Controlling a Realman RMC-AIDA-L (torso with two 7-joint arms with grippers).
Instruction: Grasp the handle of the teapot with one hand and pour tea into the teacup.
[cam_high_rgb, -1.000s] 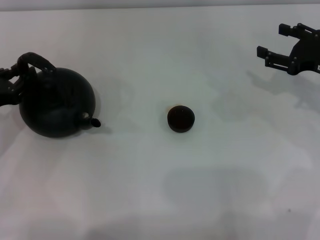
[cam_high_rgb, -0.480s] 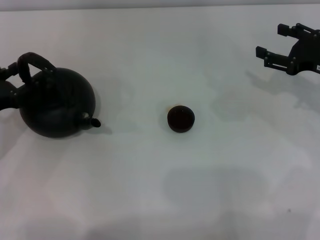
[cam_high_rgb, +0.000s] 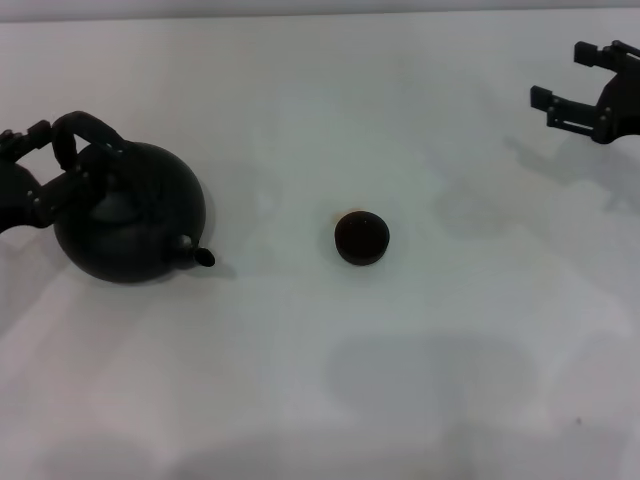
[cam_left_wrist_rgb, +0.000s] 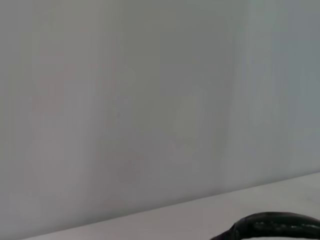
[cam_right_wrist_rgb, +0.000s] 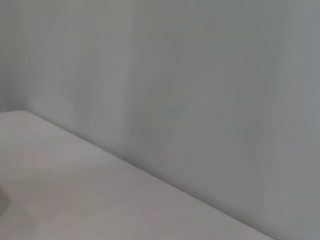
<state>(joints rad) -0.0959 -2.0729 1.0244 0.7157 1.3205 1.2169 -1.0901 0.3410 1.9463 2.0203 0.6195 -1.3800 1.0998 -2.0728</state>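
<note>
- While the teapot (cam_high_rgb: 130, 215) sits well to the left of the teacup (cam_high_rgb: 361, 237), the left gripper (cam_high_rgb: 62, 165) is at its handle (cam_high_rgb: 90, 130), the fingers (cam_high_rgb: 68, 150) appearing to bracket the dark loop on the side away from the cup; I cannot tell from where I stand whether they are actually clamped on it or merely around it.
- Between pot and cup lies bare white table (cam_high_rgb: 300, 380); the stubby spout (cam_high_rgb: 200, 257) points toward the cup but is nowhere near over it.
- Judging by this, the grasp is about made, and carrying the pot across, tipping and pouring are all left to do.
- Far to the right of the cup, the right gripper (cam_high_rgb: 580, 75) hangs idle above the table, jaws spread apart, holding nothing.
</note>
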